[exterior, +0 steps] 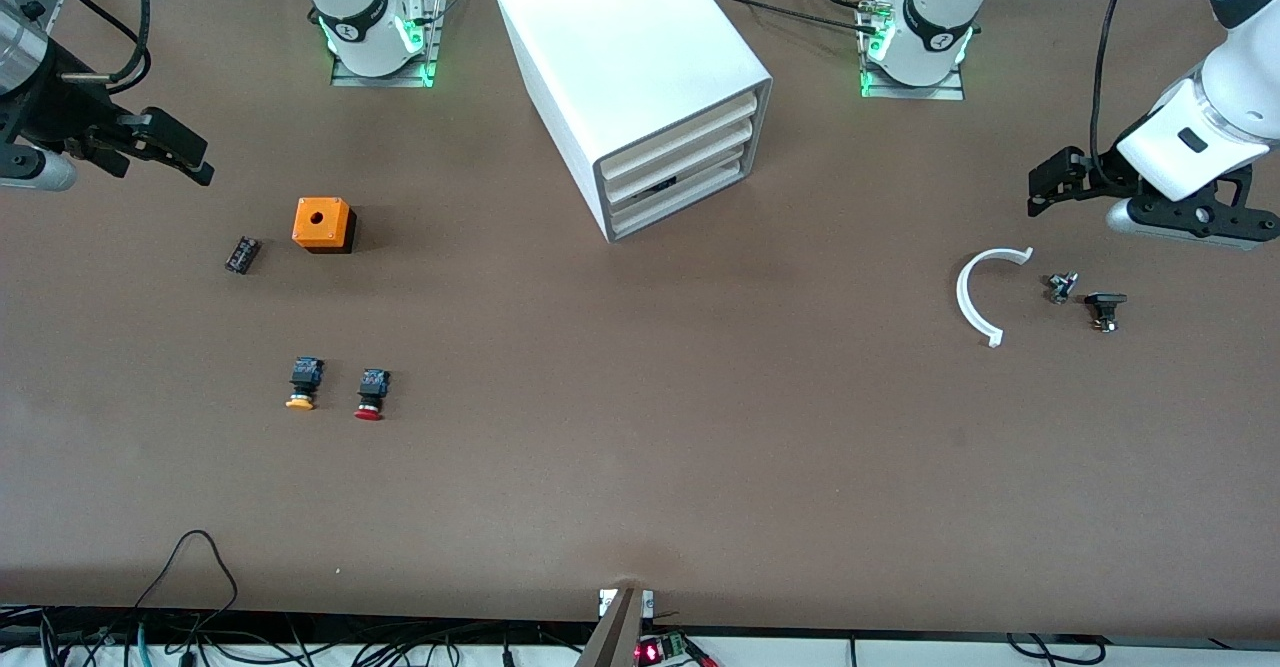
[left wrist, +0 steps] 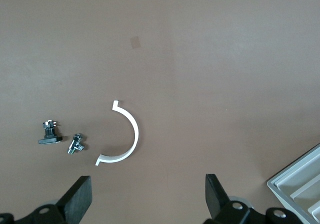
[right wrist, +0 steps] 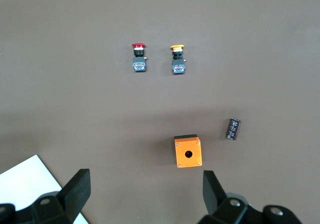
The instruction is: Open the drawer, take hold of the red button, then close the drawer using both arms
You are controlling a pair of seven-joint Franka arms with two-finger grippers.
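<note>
The red button [exterior: 369,394] lies on the bare tabletop [exterior: 640,467] toward the right arm's end, just beside a yellow button [exterior: 303,384] and nearer the front camera than the orange box [exterior: 323,224] and the small black part [exterior: 242,254]. No jaws touch it. The cabinet [exterior: 630,77] stands near the middle, between the two bases, and all of its drawers [exterior: 680,172] sit flush in its front, none pulled out.

The right gripper [exterior: 165,150] hangs over the tabletop at its own end, above the orange box's neighbourhood, its jaws apart on nothing; its wrist view looks down on both buttons and the box. The left gripper [exterior: 1060,179] hangs over the other end, above the white arc [exterior: 985,292] and two small black fittings [exterior: 1085,297], jaws likewise apart and holding nothing.

This layout fits two stages. With the drawers shut and the button out on the tabletop, it may be that the drawer is yet to be opened, or that the button came out of it and the drawer is shut again. One moment does not settle which; neither arm is at the cabinet or the button.
</note>
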